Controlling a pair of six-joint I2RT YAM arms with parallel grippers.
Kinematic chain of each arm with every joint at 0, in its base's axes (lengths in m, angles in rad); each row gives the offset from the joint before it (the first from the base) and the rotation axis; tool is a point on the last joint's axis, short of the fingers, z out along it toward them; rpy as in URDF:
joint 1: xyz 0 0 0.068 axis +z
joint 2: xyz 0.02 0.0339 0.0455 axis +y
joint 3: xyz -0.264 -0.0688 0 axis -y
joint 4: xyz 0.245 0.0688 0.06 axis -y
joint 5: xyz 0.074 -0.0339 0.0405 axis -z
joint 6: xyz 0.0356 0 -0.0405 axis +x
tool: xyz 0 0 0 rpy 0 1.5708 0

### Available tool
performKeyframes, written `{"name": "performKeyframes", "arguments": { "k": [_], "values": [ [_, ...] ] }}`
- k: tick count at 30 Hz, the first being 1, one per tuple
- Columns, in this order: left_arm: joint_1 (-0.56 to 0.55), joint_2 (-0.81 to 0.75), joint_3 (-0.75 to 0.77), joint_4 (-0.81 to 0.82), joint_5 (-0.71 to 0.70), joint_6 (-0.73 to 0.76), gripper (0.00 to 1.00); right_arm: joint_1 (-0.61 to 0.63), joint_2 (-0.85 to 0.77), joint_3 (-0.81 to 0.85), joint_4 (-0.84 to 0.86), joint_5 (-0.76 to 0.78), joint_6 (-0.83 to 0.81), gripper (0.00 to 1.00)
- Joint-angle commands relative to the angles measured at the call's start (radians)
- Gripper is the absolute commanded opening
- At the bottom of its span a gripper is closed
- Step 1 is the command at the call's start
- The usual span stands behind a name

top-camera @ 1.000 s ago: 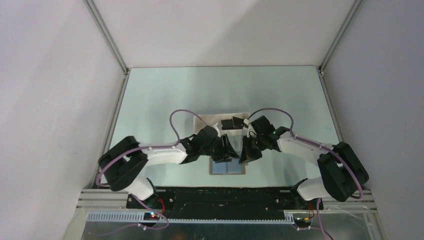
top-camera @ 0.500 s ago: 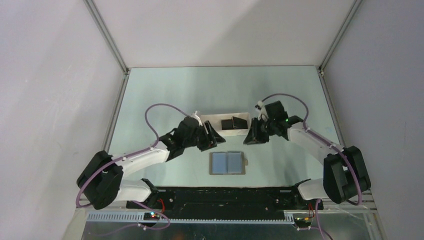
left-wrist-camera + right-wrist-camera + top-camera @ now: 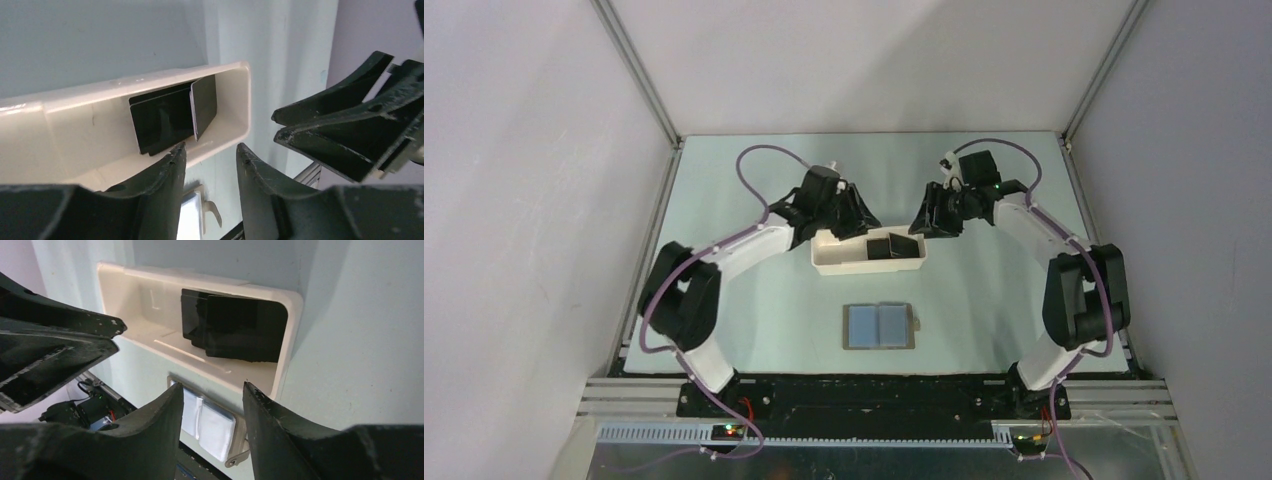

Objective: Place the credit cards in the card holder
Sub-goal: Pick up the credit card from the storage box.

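1. A robot test cell in a laboratory was indicated.
2. The pale tabletop was enclosed by plain white panels held in aluminium struts.
3. Exposed wiring and a lit circuit board were seen beside a slotted metal rail along the near edge.

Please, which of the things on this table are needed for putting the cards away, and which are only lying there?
Needed:
- the credit cards, dark, leaning in the right end of the white tray
- the card holder, lying open nearer the arm bases

Only there:
- the white tray, which merely holds the cards
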Motion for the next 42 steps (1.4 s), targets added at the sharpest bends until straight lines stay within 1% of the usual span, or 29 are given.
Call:
{"name": "performKeyframes", "arguments": {
  "k": [1, 6, 9, 11, 12, 14, 17, 24, 29, 37, 42],
  "values": [
    [0.001, 0.102, 0.099, -0.057, 0.054, 0.049, 0.44, 0.005, 0.047, 0.098, -0.062, 0.052, -0.036, 0.54],
    [0.0, 0.18, 0.153, -0.057, 0.093, 0.049, 0.33, 0.03, 0.088, 0.136, -0.088, 0.089, -0.054, 0.59],
    [-0.001, 0.206, 0.161, -0.054, 0.115, 0.049, 0.32, 0.038, 0.112, 0.144, -0.089, 0.086, -0.053, 0.58],
    [-0.002, 0.222, 0.164, -0.055, 0.133, 0.048, 0.31, 0.043, 0.127, 0.144, -0.088, 0.081, -0.052, 0.56],
    [-0.002, 0.232, 0.166, -0.055, 0.144, 0.048, 0.3, 0.044, 0.134, 0.144, -0.087, 0.075, -0.052, 0.51],
    [-0.006, 0.244, 0.171, -0.054, 0.154, 0.049, 0.28, 0.047, 0.143, 0.145, -0.086, 0.066, -0.048, 0.47],
    [-0.014, 0.264, 0.186, -0.054, 0.175, 0.048, 0.27, 0.048, 0.15, 0.144, -0.082, 0.057, -0.044, 0.43],
    [-0.032, 0.301, 0.215, -0.054, 0.186, 0.048, 0.26, 0.047, 0.152, 0.144, -0.079, 0.047, -0.037, 0.42],
    [-0.037, 0.318, 0.223, -0.055, 0.177, 0.049, 0.21, 0.041, 0.152, 0.144, -0.079, 0.04, -0.036, 0.42],
    [-0.039, 0.337, 0.233, -0.054, 0.183, 0.05, 0.17, 0.037, 0.152, 0.144, -0.085, 0.037, -0.036, 0.42],
    [-0.04, 0.331, 0.234, -0.054, 0.177, 0.051, 0.03, 0.034, 0.15, 0.144, -0.09, 0.035, -0.038, 0.42]
  ]
}}
